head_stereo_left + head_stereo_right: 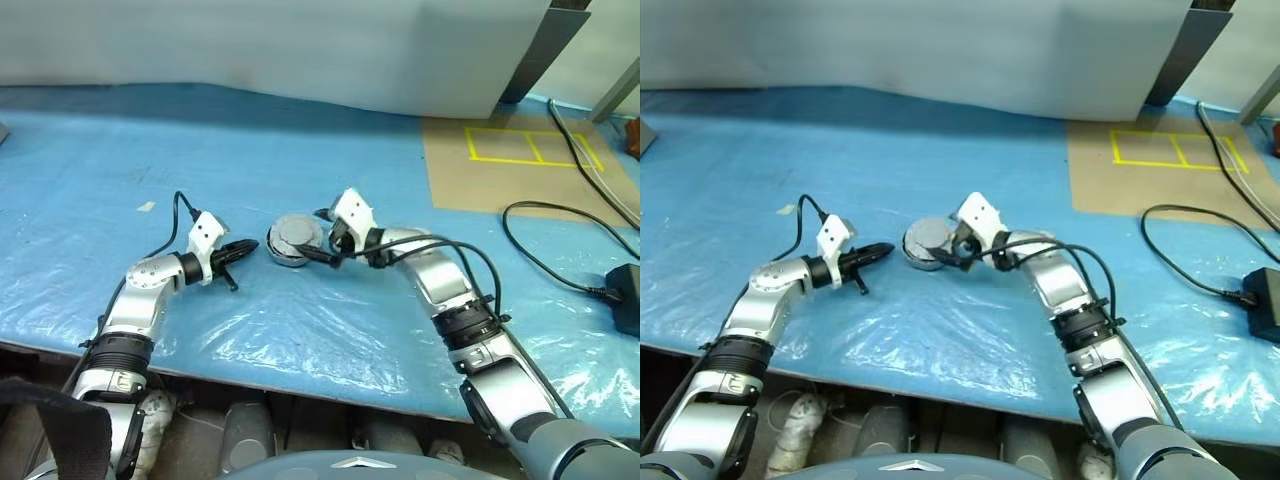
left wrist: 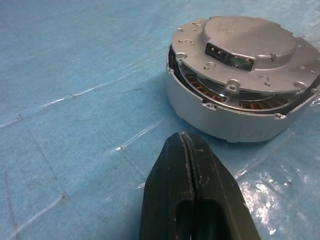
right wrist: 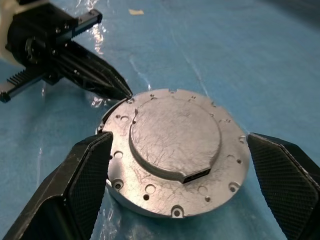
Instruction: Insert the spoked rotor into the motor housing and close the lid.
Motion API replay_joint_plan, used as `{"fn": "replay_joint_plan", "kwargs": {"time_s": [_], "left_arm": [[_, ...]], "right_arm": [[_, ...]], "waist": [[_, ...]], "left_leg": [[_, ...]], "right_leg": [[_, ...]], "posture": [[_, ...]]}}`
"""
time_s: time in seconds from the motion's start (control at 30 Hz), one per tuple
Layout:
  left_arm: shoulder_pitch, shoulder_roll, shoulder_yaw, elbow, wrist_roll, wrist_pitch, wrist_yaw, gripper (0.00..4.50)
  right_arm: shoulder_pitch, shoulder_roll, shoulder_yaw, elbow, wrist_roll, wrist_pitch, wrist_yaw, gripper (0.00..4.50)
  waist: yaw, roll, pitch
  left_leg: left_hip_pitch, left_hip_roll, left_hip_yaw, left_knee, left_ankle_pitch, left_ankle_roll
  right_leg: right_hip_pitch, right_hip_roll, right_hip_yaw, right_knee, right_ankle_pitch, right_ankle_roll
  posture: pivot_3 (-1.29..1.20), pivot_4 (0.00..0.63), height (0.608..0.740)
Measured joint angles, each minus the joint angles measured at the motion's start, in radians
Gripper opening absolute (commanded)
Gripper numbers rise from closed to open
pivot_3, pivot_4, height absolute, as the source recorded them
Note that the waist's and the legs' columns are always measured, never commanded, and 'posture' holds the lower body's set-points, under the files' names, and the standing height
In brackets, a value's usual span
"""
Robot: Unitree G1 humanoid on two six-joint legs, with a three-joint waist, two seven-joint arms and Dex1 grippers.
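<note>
Blue plastic sheeting covered the table (image 1: 300,340). Left pincer (image 1: 243,247) was shut and empty, its tip just beside the housing (image 2: 235,117). Lid (image 3: 175,145) sat on the housing, slightly askew. Right pincer (image 3: 180,190) straddled it, jaws wide. Rotor presumably inside; final seating left. Left wrist view showed copper windings through a gap under the lid; right wrist view showed the lid's top.

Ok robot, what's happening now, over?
Left gripper shut, empty, beside the round grey metal motor housing. Right gripper open, straddling its pale grey round lid. Lid sits tilted. Nothing blocking.
</note>
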Motion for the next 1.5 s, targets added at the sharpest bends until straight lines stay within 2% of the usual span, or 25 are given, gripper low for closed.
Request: {"fn": "replay_joint_plan", "kwargs": {"time_s": [0.2,0.43,0.53,0.83,1.13,1.23,1.5], "left_arm": [[0.01,-0.002,-0.002,-0.021,-0.001,0.007,0.0,0.0],[0.03,-0.001,-0.002,-0.032,0.0,0.011,0.012,0.0],[0.03,-0.001,-0.002,-0.042,0.0,0.011,0.015,0.0],[0.031,-0.001,-0.005,-0.044,0.001,0.012,0.016,0.0],[0.031,-0.001,-0.006,-0.043,0.001,0.013,0.016,0.0],[0.03,-0.001,-0.007,-0.043,0.002,0.013,0.017,0.0],[0.031,-0.002,-0.007,-0.044,0.002,0.018,0.019,0.0]], "right_arm": [[-0.046,0.047,0.017,0.117,-0.05,-0.105,-0.046,4.46],[-0.052,0.047,0.017,0.163,-0.067,-0.159,-0.049,4.46],[-0.049,0.046,0.017,0.164,-0.069,-0.161,-0.037,3.87],[-0.044,0.05,0.015,0.153,-0.066,-0.153,-0.013,0.9],[-0.045,0.076,-0.034,0.104,0.009,-0.007,0.02,0.9],[-0.046,0.076,-0.045,0.078,0.027,-0.004,0.032,1.48],[-0.046,0.073,-0.035,0.085,-0.011,-0.05,0.007,4.12]], "waist": [[0.001,0.0,0.0],[0.002,0.0,0.0],[0.002,0.0,0.0],[0.002,0.0,0.0],[0.002,-0.001,0.0],[0.002,-0.001,0.0],[0.002,-0.001,0.0]], "left_leg": [[0.0,0.001,0.0,0.004,0.0,0.0],[0.0,0.001,-0.001,0.009,0.0,0.0],[0.0,0.001,-0.001,0.011,0.0,0.0],[0.001,0.001,-0.001,0.013,0.0,0.0],[0.0,0.001,-0.001,0.013,0.0,0.0],[0.0,0.001,-0.001,0.012,0.0,0.0],[0.0,0.001,-0.001,0.012,0.0,0.0]], "right_leg": [[0.0,0.0,0.0,0.004,0.0,0.0],[0.0,0.0,0.001,0.009,0.0,-0.001],[0.0,0.0,0.001,0.01,0.0,-0.001],[0.0,0.0,0.002,0.011,-0.002,-0.003],[0.0,0.0,0.002,0.011,-0.002,-0.004],[0.0,0.0,0.002,0.011,-0.001,-0.001],[-0.001,0.0,0.002,0.011,-0.001,-0.002]], "posture": [[0.0,0.15,0.74],[0.0,0.15,0.74],[0.0,0.15,0.74],[0.0,0.15,0.74],[0.0,0.15,0.74],[0.0,0.15,0.74],[0.0,0.15,0.74]]}}
